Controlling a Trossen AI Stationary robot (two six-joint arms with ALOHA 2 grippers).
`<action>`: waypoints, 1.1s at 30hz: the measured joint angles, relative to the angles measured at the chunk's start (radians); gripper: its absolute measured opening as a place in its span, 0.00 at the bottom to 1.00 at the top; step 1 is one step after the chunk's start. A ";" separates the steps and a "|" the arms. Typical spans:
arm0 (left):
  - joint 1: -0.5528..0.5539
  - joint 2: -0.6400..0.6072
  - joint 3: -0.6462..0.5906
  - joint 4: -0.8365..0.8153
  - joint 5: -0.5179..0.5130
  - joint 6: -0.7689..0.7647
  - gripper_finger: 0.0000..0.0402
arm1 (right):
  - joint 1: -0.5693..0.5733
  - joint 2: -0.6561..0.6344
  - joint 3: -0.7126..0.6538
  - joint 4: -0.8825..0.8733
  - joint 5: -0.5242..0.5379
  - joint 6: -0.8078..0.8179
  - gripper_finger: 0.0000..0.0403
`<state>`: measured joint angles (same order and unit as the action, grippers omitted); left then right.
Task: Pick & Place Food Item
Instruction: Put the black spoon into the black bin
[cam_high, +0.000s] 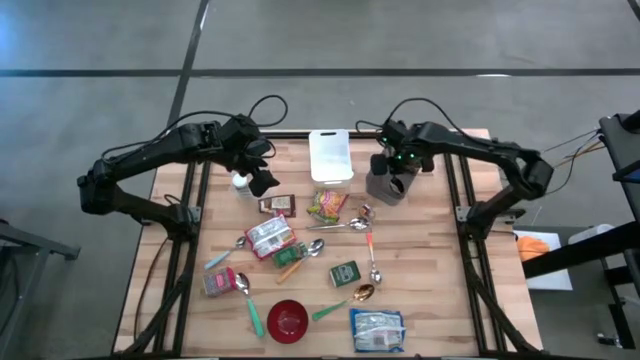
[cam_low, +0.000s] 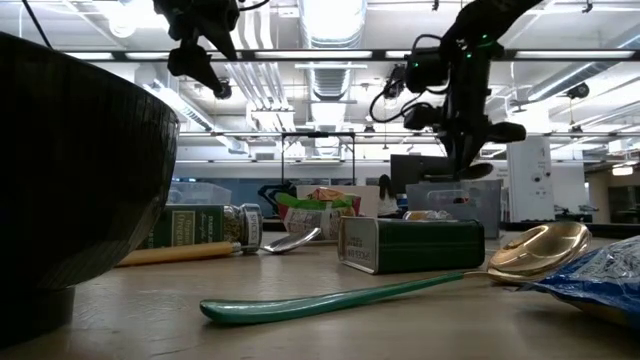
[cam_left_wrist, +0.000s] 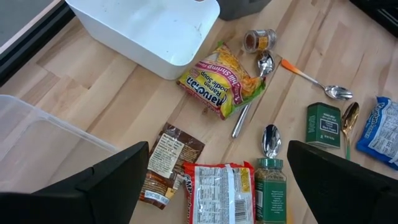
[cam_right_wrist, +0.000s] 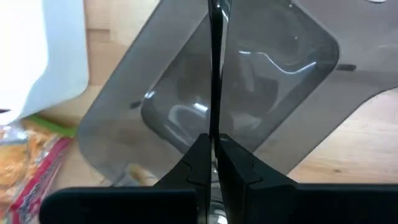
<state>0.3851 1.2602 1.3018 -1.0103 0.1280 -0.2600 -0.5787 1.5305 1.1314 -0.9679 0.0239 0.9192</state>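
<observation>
Food packets lie flat on the wooden table: a yellow ramen packet (cam_high: 326, 205) (cam_left_wrist: 221, 78), a white-and-red noodle packet (cam_high: 268, 235), a brown sachet (cam_high: 277, 206) and a blue packet (cam_high: 377, 328). My left gripper (cam_high: 262, 182) hangs open above the brown sachet, touching nothing. My right gripper (cam_high: 399, 182) points down over the dark grey bin (cam_high: 383, 188), at the table's far right. It is shut on a thin dark thing (cam_right_wrist: 215, 68) that I cannot identify. My right gripper pinches the thin dark thing between its two fingers (cam_right_wrist: 200, 155), which point down from above. The thing runs on straight past the fingertips, edge-on, toward the grey bin's inside (cam_right_wrist: 249, 81). I cannot tell which part is held or whether it touches the bin.
A white bin (cam_high: 331, 155) stands at the far middle, beside the grey one. Several spoons, spice jars, a green tin (cam_high: 344, 273) and a red bowl (cam_high: 288, 319) are strewn over the middle and near part of the table. A clear plastic piece (cam_left_wrist: 37, 143) lies at the far left.
</observation>
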 joint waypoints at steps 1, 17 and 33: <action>0.000 0.000 0.000 -0.001 0.000 0.000 0.96 | -0.001 0.009 0.005 0.002 0.001 0.000 0.03; 0.000 0.000 0.000 -0.005 0.000 0.016 0.96 | -0.002 0.026 -0.071 0.025 0.001 0.050 0.03; 0.000 0.000 0.000 -0.007 0.000 0.017 0.96 | -0.023 0.129 -0.073 0.087 0.010 0.023 0.03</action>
<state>0.3853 1.2602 1.3018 -1.0176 0.1276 -0.2432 -0.6022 1.6597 1.0580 -0.8805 0.0341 0.9421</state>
